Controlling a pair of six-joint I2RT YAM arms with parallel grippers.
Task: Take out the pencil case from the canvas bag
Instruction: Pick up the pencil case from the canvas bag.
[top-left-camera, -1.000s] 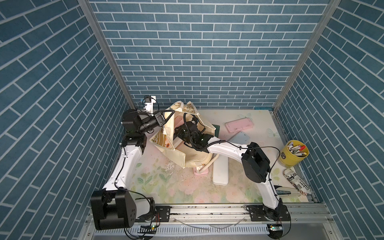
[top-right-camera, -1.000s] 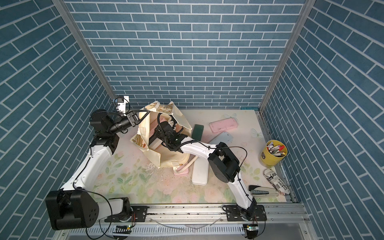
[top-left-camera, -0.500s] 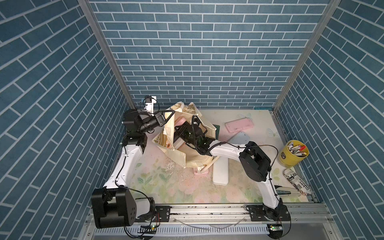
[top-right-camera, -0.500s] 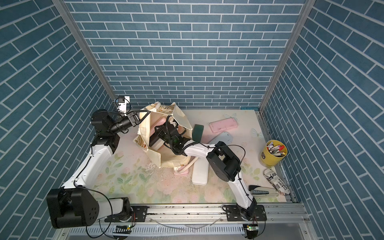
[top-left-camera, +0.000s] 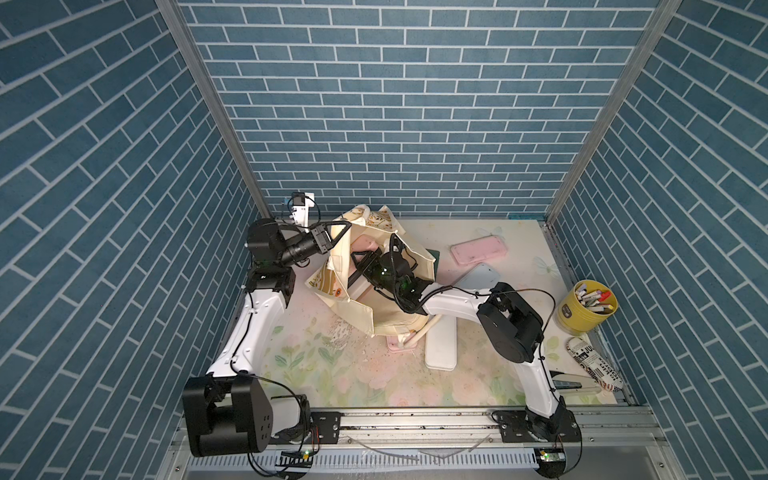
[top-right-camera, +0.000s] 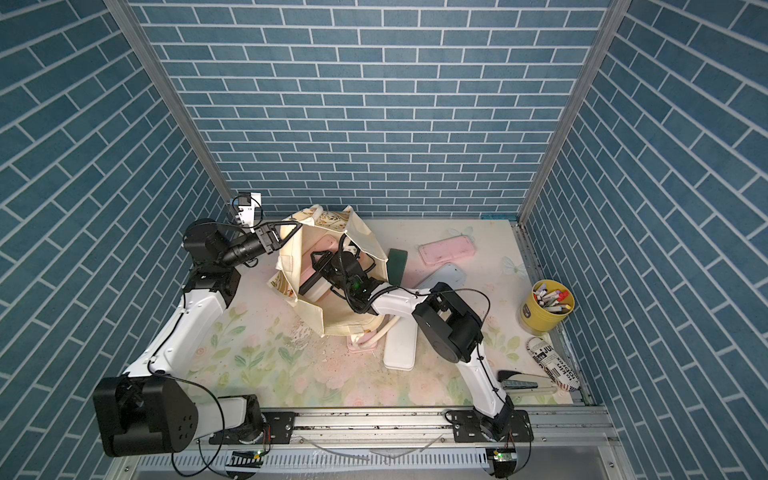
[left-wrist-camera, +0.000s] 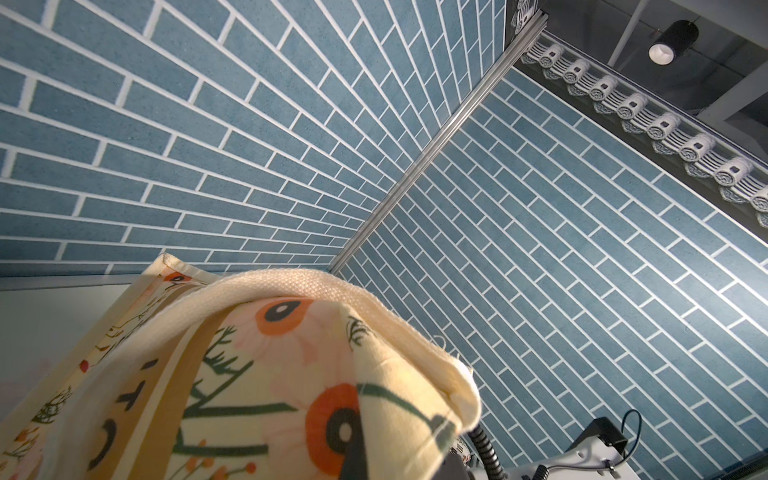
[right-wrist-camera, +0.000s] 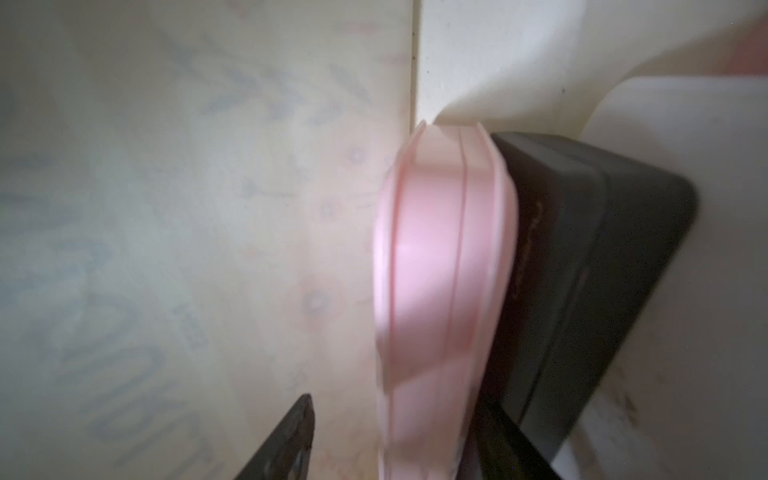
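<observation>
Where the floral-printed counter (top-left-camera: 332, 374) runs toward its far-left corner, the left pincer (top-left-camera: 337, 232) is clamped together on the upper rim of the large cream canvas bag (top-left-camera: 390, 320), holding that edge raised so the mouth gapes. The left wrist view shows the bag's cream strap handle (left-wrist-camera: 332, 291) and its printed panel of orange flowers close up. The canvas bag stands left of the counter's middle, and a pale pink hard-shell pencil case (top-left-camera: 365, 244) (top-right-camera: 323, 245) leans inside it in both top views, while the right arm reaches into the mouth from the near right. In the right wrist view the right pincer (right-wrist-camera: 395, 419) stands with its jaws apart on either side of the pink case's edge. One dark finger (right-wrist-camera: 291, 436) is clear of the case, and a dark grey round-cornered case (right-wrist-camera: 582, 270) lies against the case's other face. Right of the bag lie a dark green case (top-right-camera: 398, 264), a second pink case (top-left-camera: 478, 253) and a pale blue case (top-left-camera: 478, 276), with a white oblong case (top-left-camera: 440, 345) nearer. At the right edge stands a yellow pen cup (top-left-camera: 582, 316), with a newsprint-patterned pouch (top-left-camera: 594, 368) just nearer.
</observation>
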